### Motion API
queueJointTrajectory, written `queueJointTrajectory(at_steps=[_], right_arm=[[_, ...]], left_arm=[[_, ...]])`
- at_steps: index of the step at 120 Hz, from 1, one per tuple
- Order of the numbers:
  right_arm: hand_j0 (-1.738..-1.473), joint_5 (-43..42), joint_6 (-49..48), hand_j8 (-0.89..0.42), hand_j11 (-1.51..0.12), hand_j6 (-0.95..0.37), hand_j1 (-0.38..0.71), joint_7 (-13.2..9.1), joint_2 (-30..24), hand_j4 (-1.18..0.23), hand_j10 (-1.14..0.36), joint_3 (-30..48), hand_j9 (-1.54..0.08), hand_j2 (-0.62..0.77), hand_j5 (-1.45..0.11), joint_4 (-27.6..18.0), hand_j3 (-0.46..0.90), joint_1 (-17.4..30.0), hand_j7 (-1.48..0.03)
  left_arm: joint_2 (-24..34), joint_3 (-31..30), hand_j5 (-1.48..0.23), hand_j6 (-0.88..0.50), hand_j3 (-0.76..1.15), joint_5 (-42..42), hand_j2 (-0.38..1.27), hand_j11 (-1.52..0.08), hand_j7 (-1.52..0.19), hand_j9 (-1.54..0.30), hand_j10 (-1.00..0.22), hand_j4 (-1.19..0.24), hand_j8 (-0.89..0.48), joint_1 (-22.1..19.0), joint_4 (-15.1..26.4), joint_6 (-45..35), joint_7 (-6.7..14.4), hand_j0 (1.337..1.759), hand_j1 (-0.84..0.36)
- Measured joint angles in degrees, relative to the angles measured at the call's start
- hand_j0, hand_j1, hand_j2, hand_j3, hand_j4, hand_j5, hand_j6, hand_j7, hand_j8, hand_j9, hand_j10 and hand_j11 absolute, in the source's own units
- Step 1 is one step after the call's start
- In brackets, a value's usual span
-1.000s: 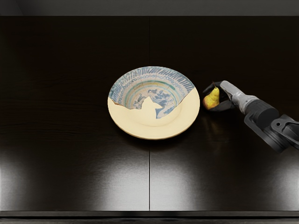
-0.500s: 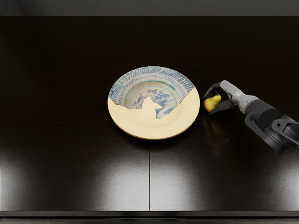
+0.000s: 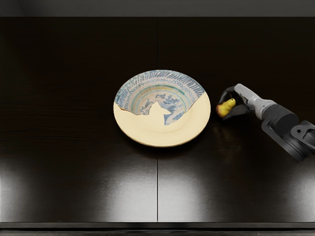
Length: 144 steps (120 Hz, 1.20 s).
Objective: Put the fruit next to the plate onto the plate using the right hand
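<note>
Yellow pear point(image 3: 225, 107) clasped by dark fingers of right hand point(image 3: 231, 102), beside round cream plate point(image 3: 162, 130) patterned blue, glossy dark table point(image 3: 74, 162), no writing legible.

Right hand point(image 3: 231, 101) grasps pear point(image 3: 226, 107) beside plate point(image 3: 197, 129).

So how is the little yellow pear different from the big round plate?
The small yellow pear is much smaller than the round cream-and-blue patterned plate. The pear is lumpy; the plate is wide and shallow. The right hand wraps its dark fingers round the pear, while nothing touches the plate. Both are over the same dark table.
</note>
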State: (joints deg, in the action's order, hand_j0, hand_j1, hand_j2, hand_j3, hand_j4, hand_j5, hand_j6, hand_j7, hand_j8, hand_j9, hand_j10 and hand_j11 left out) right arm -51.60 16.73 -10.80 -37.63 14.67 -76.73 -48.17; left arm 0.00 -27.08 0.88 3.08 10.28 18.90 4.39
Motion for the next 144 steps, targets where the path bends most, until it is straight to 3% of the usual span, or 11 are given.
queueJointTrajectory(at_steps=[36,56,82,101,135,136,139,144], right_arm=[[-1.658,0.1,0.6,-0.27,-1.17,-0.38,0.34,-1.8,-7.1,-0.78,-0.46,0.2,-1.20,0.45,-1.25,-8.8,0.00,-0.4,-1.11],[-1.658,0.2,0.2,-0.26,-1.18,-0.37,0.34,-6.4,-9.8,-0.79,-0.45,2.8,-1.22,0.45,-1.27,-14.4,0.00,-1.0,-1.12],[-1.658,4.0,-0.6,-0.24,-1.19,-0.35,0.37,-12.7,-8.8,-0.79,-0.44,3.8,-1.23,0.48,-1.29,-18.3,0.00,-5.6,-1.13],[-1.658,8.0,-1.4,-0.23,-1.19,-0.34,0.38,-16.7,-5.7,-0.80,-0.43,3.6,-1.23,0.50,-1.30,-18.5,0.00,-10.6,-1.13],[-1.658,11.9,-2.2,-0.22,-1.19,-0.33,0.38,-20.1,3.1,-0.80,-0.42,3.1,-1.23,0.51,-1.30,-13.1,0.00,-16.8,-1.13],[-1.658,12.0,-2.2,-0.27,-1.19,-0.33,0.38,-20.2,3.4,-0.81,-0.42,3.1,-1.23,0.51,-1.29,-12.9,0.00,-16.9,-1.13],[-1.658,12.2,-2.4,-0.29,-1.18,-0.40,0.38,-20.3,4.6,-0.81,-0.48,2.9,-1.21,0.55,-1.27,-12.0,0.00,-17.6,-1.13],[-1.658,12.8,-2.6,-0.30,-1.17,-0.42,0.40,-20.4,6.3,-0.81,-0.51,2.2,-1.20,0.59,-1.26,-10.8,0.00,-18.9,-1.13]], left_arm=[[0.0,-0.1,0.00,0.00,0.00,0.0,0.00,0.00,0.00,0.00,0.00,0.00,0.00,0.0,0.0,0.0,0.0,1.658,0.35],[0.0,0.0,0.00,0.00,0.00,0.0,0.00,0.00,0.00,0.00,0.00,0.00,0.00,-0.1,0.0,0.1,0.0,1.658,0.35],[0.0,0.3,0.00,0.00,0.00,0.0,0.00,0.00,0.00,0.00,0.00,0.00,0.00,-0.5,0.0,0.1,0.0,1.658,0.35],[0.0,0.4,0.00,0.00,0.00,0.0,0.00,0.00,0.00,0.00,0.00,0.00,0.00,-0.4,0.0,0.1,0.0,1.658,0.35],[0.0,0.3,0.00,0.00,0.00,0.0,0.00,0.00,0.00,0.00,0.00,0.00,0.00,-0.4,0.0,0.1,0.0,1.658,0.35],[0.0,0.3,0.00,0.00,0.00,0.0,0.00,0.00,0.00,0.00,0.00,0.00,0.00,-0.4,0.0,0.1,0.0,1.658,0.35],[0.0,0.3,0.00,0.00,0.00,0.0,0.00,0.00,0.00,0.00,0.00,0.00,0.00,-0.4,0.0,0.1,0.0,1.658,0.35],[0.0,0.3,0.00,0.00,0.00,0.0,0.00,0.00,0.00,0.00,0.00,0.00,0.00,-0.4,0.0,0.1,0.0,1.658,0.35]])
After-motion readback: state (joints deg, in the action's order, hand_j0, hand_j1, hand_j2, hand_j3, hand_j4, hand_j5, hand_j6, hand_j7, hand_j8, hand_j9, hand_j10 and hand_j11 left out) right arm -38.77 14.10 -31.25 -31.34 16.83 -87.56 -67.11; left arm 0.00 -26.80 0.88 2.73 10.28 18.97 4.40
